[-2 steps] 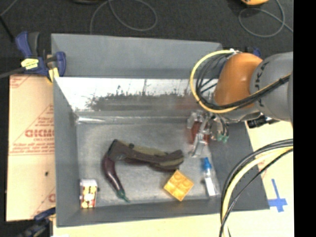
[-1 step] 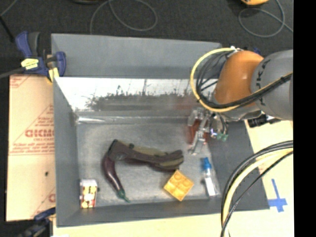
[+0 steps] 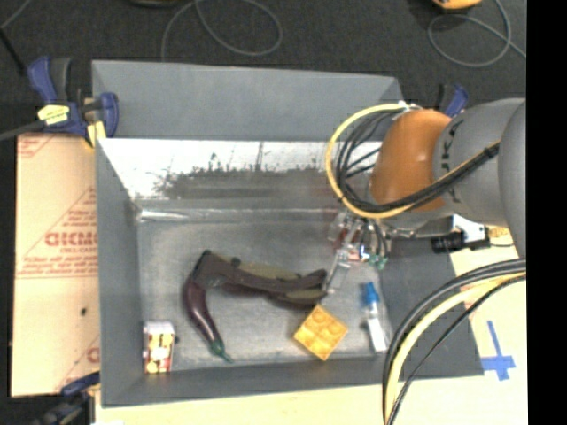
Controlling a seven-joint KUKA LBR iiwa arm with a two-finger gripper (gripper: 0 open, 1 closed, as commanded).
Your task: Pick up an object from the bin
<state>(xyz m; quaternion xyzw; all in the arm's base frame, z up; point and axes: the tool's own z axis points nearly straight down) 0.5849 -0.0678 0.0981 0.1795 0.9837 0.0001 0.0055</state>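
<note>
Orange wrist cover (image 3: 409, 153) hangs over the bin's (image 3: 115, 264) right side, with the claw (image 3: 339, 273) down at the right end of a dark bent strip (image 3: 257, 280). The strip lies mid-floor, its long axis left to right. Claw apart or together: cannot tell. An aubergine (image 3: 202, 312) lies left and a yellow block (image 3: 320, 331) just below.

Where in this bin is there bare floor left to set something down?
Bare floor runs below the back wall, above the dark strap, and in front between the purple eggplant and the yellow block. It is crowded at right, where the gripper, block and blue pen sit close.
</note>
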